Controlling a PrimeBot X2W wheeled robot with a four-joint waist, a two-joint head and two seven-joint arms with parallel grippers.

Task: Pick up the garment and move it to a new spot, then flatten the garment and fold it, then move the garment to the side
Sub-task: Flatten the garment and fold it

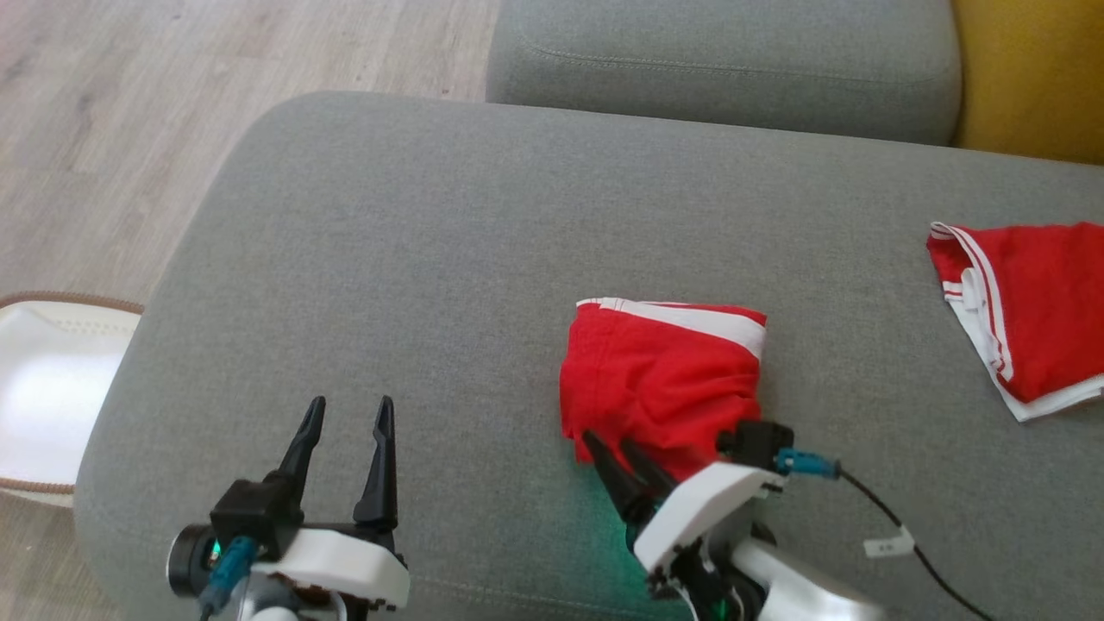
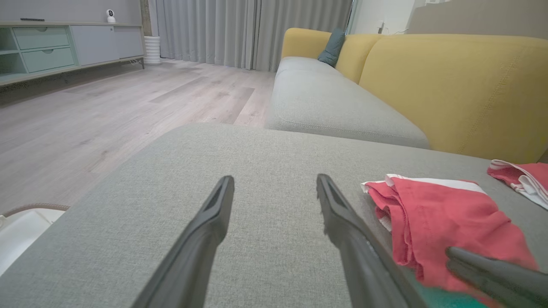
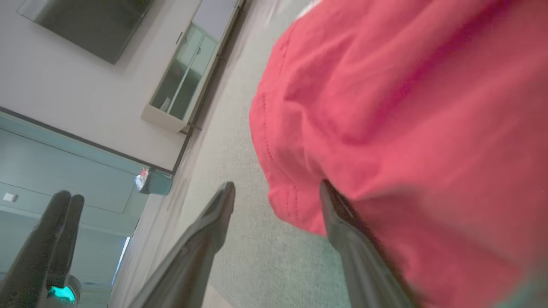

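Observation:
The garment (image 1: 664, 379), red with a white band along its far edge, lies folded on the grey cushion (image 1: 388, 259). It also shows in the left wrist view (image 2: 445, 222) and fills much of the right wrist view (image 3: 406, 107). My right gripper (image 1: 606, 442) sits at the garment's near left corner, low on the cushion. Its jaws are open (image 3: 277, 186), and the red hem rests against the right finger while the left finger stands on bare cushion. My left gripper (image 1: 351, 403) is open and holds nothing, well left of the garment (image 2: 275, 179).
A second red and white garment (image 1: 1026, 310) lies at the cushion's right edge. A white basket (image 1: 43, 388) stands on the wood floor to the left. Another grey seat cushion (image 1: 724, 60) and a yellow backrest (image 1: 1026, 69) lie beyond. A black cable (image 1: 897, 535) trails from my right wrist.

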